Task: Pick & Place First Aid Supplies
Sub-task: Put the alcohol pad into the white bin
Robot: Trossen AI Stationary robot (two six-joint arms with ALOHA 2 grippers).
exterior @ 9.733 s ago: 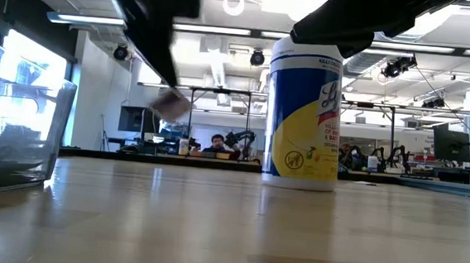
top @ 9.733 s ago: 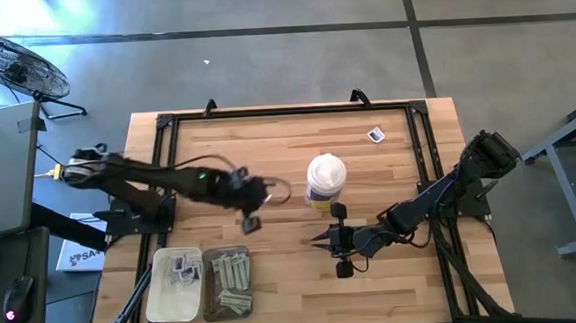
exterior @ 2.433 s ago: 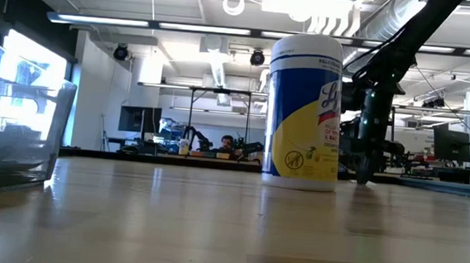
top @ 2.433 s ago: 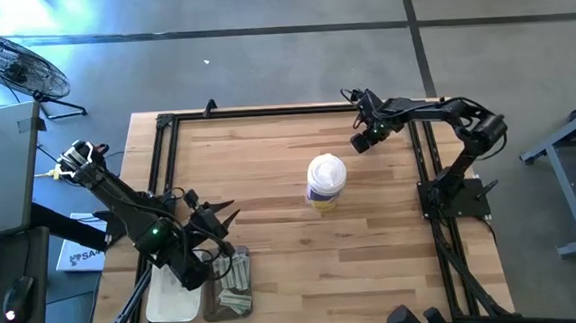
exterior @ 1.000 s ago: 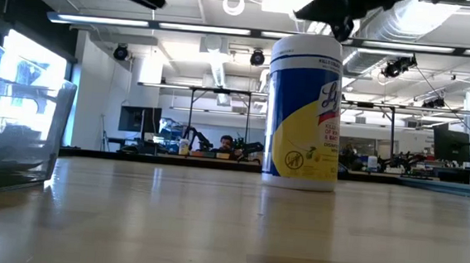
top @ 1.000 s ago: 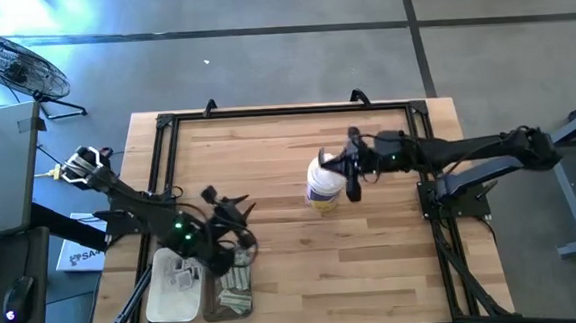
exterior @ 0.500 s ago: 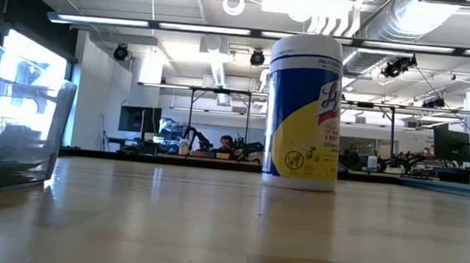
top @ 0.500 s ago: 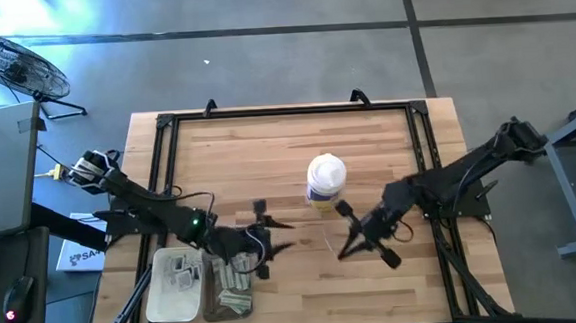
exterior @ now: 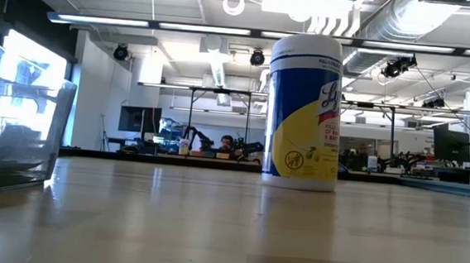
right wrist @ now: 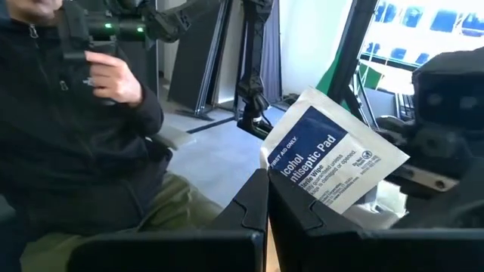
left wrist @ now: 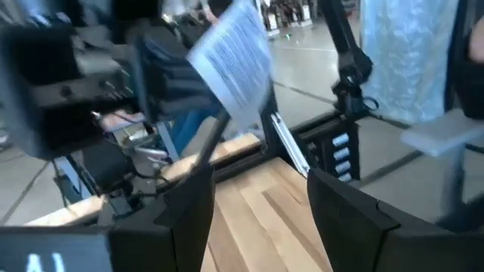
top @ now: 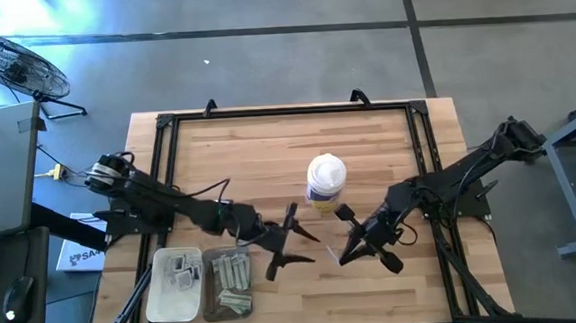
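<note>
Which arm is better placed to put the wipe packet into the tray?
Left. The right claw holds the antiseptic wipe packet out, and the open left claw faces it, seemingly for a handover; the trays lie on the left arm's side.

Bright overhead ceiling lights (exterior: 326, 18), left wrist view motion-blurred, low view foreground tabletop (exterior: 211, 229) soft

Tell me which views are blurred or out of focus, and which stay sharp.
Left wrist view: motion-smeared, packet streaked. Right wrist view: antiseptic wipe packet print crisp, person behind softer. Low view: canister sharp, near tabletop blurred. High view: evenly sharp.
</note>
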